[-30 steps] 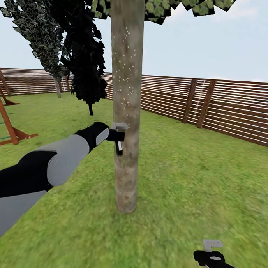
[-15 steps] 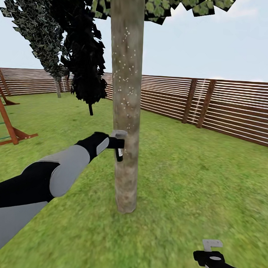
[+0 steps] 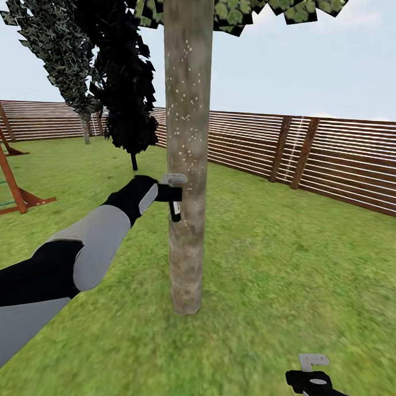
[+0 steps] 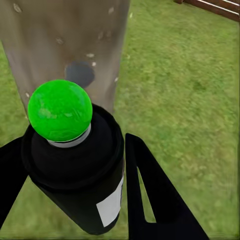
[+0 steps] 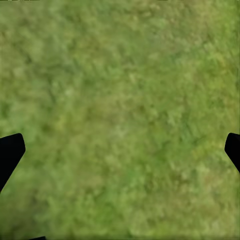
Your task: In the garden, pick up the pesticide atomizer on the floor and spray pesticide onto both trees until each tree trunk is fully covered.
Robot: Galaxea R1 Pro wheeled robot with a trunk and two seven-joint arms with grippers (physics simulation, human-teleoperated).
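A tree trunk (image 3: 188, 134), straight and grey-brown, rises from the lawn in the middle of the head view. White pesticide specks (image 3: 180, 102) dot its upper bark. My left gripper (image 3: 173, 194) is shut on the pesticide atomizer (image 3: 175, 211), pressed close against the trunk's left side at about mid height. In the left wrist view the atomizer (image 4: 85, 175) is a black can with a green dot (image 4: 60, 110) on top, held between black fingers (image 4: 150, 195), with the speckled trunk (image 4: 60, 40) right behind it. My right gripper (image 3: 312, 364) hangs low at the right, open over grass (image 5: 120, 120).
A brown slat fence (image 3: 338, 164) rings the lawn behind the tree. A wooden playset (image 3: 8, 184) stands at the left edge. Dark narrow cypress-like trees (image 3: 124, 102) grow behind and left of the trunk. Grass lies open to the right of the trunk.
My left gripper with the atomizer dipped a little down the trunk, then rose; it now sits slightly higher than a second ago. The right arm has not moved.
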